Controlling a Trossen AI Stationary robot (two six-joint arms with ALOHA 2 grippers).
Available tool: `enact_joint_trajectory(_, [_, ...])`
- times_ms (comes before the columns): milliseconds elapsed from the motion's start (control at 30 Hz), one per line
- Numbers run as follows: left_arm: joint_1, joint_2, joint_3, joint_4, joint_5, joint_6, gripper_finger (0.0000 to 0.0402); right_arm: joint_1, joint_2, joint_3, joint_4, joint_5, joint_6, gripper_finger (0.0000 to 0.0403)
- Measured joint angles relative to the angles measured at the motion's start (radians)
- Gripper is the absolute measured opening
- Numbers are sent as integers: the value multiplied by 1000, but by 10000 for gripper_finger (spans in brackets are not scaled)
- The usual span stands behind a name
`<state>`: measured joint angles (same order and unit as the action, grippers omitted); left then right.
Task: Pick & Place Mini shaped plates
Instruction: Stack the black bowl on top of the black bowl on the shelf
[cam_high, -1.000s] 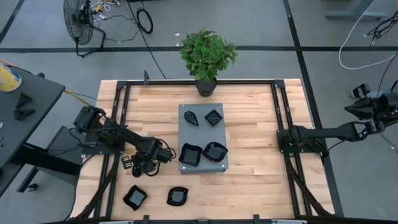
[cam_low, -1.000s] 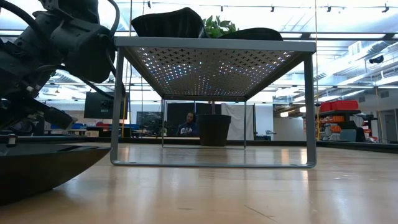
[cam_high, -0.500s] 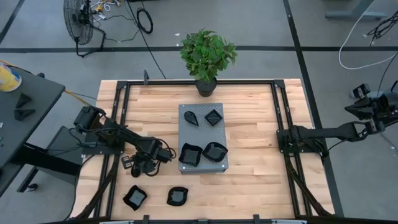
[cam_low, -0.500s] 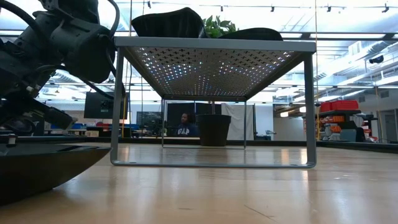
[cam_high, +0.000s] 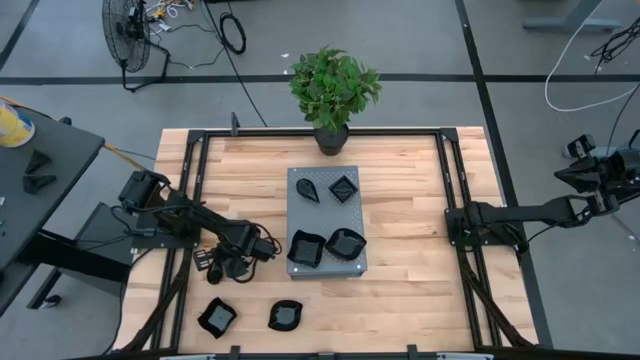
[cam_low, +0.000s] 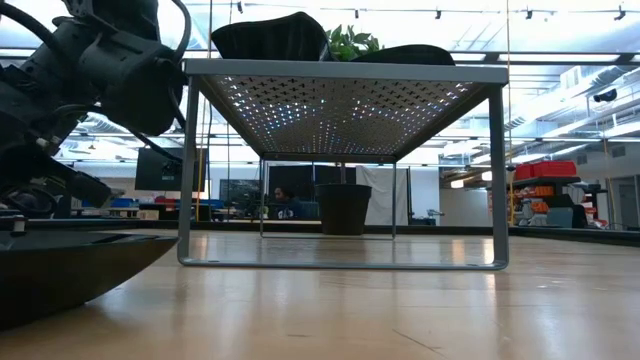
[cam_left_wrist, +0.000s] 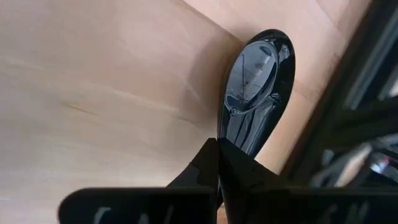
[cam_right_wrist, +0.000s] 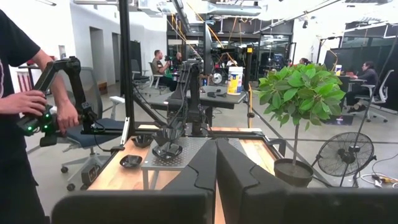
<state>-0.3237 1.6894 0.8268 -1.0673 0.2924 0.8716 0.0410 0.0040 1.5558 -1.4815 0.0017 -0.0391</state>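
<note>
The left gripper (cam_high: 217, 266) sits low over the wooden table (cam_high: 400, 290), at about 9 o'clock from the grey perforated stand (cam_high: 326, 268). Its fingers are pressed together on the rim of a glossy black teardrop plate (cam_left_wrist: 258, 87), apparently just grasped and not yet clearly off the wood. Four mini plates already sit on the stand: a teardrop (cam_high: 309, 189), a small square (cam_high: 343, 187), a larger square (cam_high: 305, 248) and a rounded one (cam_high: 346, 243). Two more wait on the table near 7 o'clock: a square plate (cam_high: 217, 317) and a rounded plate (cam_high: 285, 316). The right gripper (cam_right_wrist: 216, 163) is parked beyond the table's 3 o'clock edge, fingers closed on nothing. By my judgement, the task is over halfway done.
</note>
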Motion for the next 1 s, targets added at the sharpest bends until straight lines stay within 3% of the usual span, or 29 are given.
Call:
enact_joint_trajectory(400, [30, -21, 22, -154, -3, 32, 2, 0, 0, 0, 0, 0, 0, 16])
enact_joint_trajectory(1000, [256, -203, 306, -389, -138, -28, 1, 0, 0, 0, 0, 0, 0, 16])
